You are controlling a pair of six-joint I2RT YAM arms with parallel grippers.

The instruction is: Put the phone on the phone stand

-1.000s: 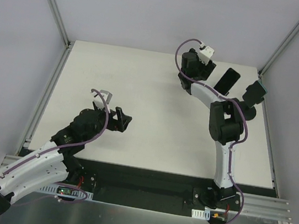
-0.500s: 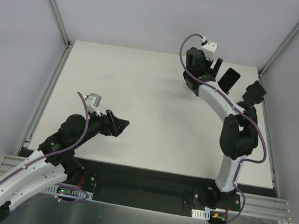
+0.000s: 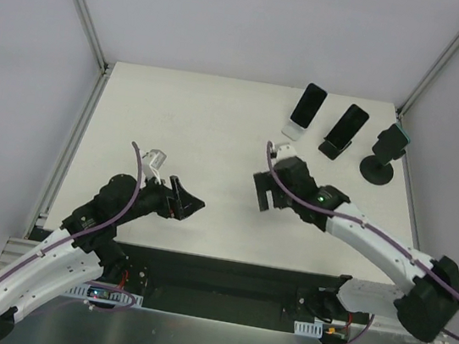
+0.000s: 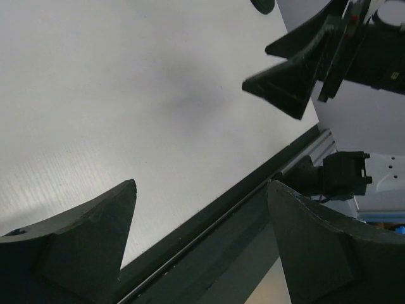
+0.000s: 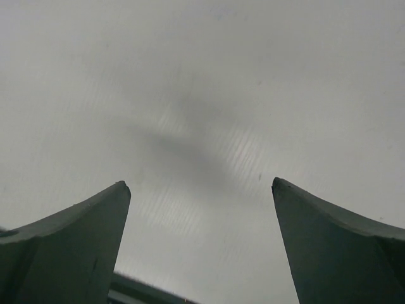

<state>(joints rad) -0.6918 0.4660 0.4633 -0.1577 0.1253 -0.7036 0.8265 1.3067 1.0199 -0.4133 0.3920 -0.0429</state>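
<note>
Top external view: the right arm point(image 3: 373, 244) has been drawn back from the far right of the table point(image 3: 185, 123) towards its middle, and the spot it covered half a second ago has been laid bare. A dark phone point(image 3: 311, 105) is now seen there, leaning upright on a white phone stand point(image 3: 290, 132), with its lower edge set at the stand's foot. It is touched by nothing.

The right claw point(image 3: 262, 195) is held well apart from the phone, nearer and slightly to the left. Its jaws are spread wide with nothing between them, and in the right wrist view only bare table is seen between the two fingers. The left claw point(image 3: 187, 199) is kept at the near left, likewise spread and empty, and has shifted only a little over the last second.

Just right of the placed phone, a second phone point(image 3: 347, 124) is propped on a dark stand point(image 3: 330, 149). Farther right, a third phone point(image 3: 390, 142) is carried on a round-based stand point(image 3: 375, 169). Both are unchanged.

From this it is judged that the release has been made and the phone has been left standing on its own, so the task is as good as done. How fully the phone is seated against the stand's lip cannot be told from this height.
</note>
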